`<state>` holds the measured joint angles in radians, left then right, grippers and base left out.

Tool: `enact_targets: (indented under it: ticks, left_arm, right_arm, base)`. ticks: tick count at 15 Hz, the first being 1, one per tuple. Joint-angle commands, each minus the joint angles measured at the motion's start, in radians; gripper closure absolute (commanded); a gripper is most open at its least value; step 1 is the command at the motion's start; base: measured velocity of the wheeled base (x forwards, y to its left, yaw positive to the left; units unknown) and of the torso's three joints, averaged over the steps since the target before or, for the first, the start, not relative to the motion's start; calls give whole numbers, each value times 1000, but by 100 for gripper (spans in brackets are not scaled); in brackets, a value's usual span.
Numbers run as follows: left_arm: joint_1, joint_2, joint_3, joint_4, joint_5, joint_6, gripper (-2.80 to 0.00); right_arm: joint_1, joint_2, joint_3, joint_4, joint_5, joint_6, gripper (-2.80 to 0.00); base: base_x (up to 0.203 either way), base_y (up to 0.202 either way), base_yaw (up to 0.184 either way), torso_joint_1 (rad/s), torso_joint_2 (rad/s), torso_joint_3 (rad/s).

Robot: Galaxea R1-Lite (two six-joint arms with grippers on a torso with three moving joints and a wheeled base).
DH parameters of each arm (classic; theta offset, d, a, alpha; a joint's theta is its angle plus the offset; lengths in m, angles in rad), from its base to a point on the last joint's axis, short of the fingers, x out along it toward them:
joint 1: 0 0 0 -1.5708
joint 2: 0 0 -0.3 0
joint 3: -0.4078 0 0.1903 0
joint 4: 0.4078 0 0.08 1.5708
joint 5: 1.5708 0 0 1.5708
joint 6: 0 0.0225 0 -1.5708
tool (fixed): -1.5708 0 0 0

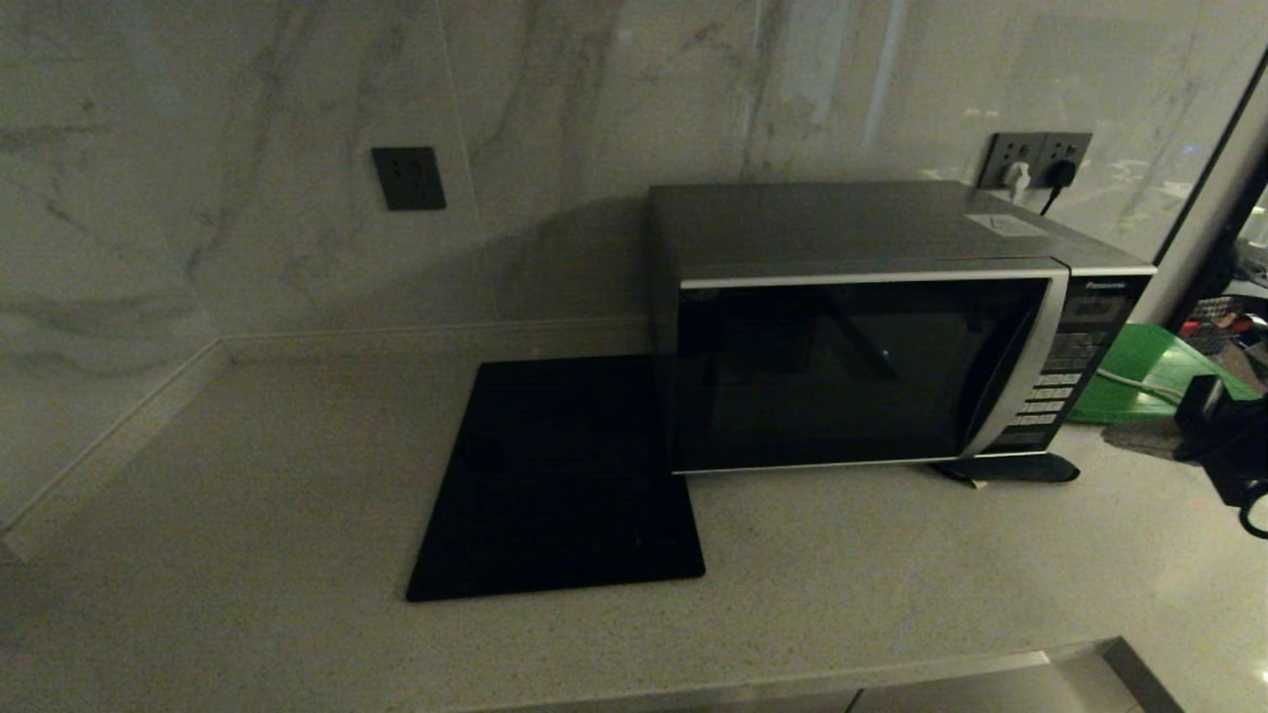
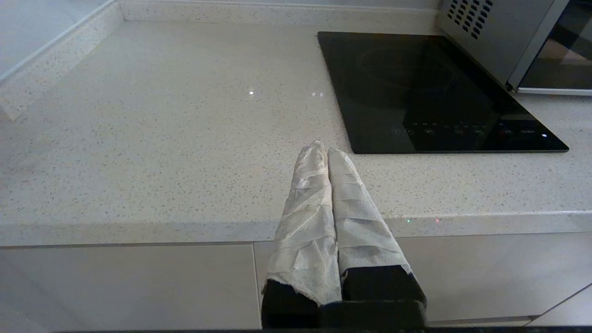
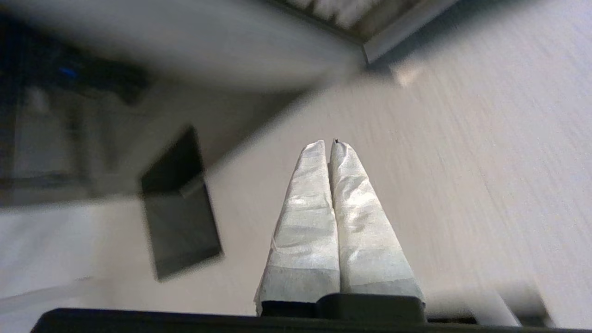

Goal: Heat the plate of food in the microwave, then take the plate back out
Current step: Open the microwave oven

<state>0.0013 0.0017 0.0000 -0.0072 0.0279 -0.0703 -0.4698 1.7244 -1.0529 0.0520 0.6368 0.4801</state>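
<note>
The microwave [image 1: 862, 366] stands at the back right of the pale counter with its dark glass door closed; its vented side shows in the left wrist view [image 2: 490, 32]. The plate of food is out of view, and nothing shows through the dark door. My left gripper [image 2: 323, 149] is shut and empty, its cloth-wrapped fingers held over the counter's front edge, left of the microwave. My right gripper [image 3: 329, 144] is also shut and empty, over a pale surface in a blurred view. Only the right gripper shows in the head view, at its right edge.
A flat black glass square [image 1: 555, 485] lies on the counter against the microwave's left side, also seen from the left wrist [image 2: 434, 92]. A green board [image 1: 1149, 371] and dark gear [image 1: 1223, 446] sit to the microwave's right. Wall sockets [image 1: 1035, 158] are behind it.
</note>
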Motion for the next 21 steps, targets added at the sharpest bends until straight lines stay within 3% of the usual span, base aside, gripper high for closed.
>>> enact_targets:
  ticks: [1, 5, 8, 10, 14, 16, 18, 21]
  left_arm:
    - [0, 0, 0, 0, 1, -1, 0]
    - [0, 0, 0, 0, 1, -1, 0]
    - [0, 0, 0, 0, 0, 0, 0]
    - [0, 0, 0, 0, 1, -2, 0]
    - [0, 0, 0, 0, 1, -1, 0]
    - [0, 0, 0, 0, 1, 0, 0]
    - [0, 0, 0, 0, 1, 0, 0]
    - [0, 0, 0, 0, 1, 0, 0]
  right_arm:
    - [0, -270, 32, 230, -96, -63, 0]
    - [0, -586, 103, 459, -306, -258, 0]
    - [2, -845, 222, 507, -423, -433, 0]
    - [49, -1003, 315, 519, -511, -508, 0]
    - [367, -1196, 447, 522, -780, -483, 0]
    - [426, -1299, 482, 521, -839, -459, 0]
    - [455, -1398, 503, 500, -843, -431, 0]
    - [456, -1512, 611, 329, -834, -393, 0]
  base:
    - [0, 0, 0, 0, 0, 0]
    - [0, 0, 0, 0, 0, 0]
    - [0, 0, 0, 0, 0, 0]
    - [0, 0, 0, 0, 0, 0]
    - [0, 0, 0, 0, 0, 0]
    - [0, 0, 0, 0, 0, 0]
    - [0, 0, 0, 0, 0, 0]
    - [0, 0, 0, 0, 0, 0]
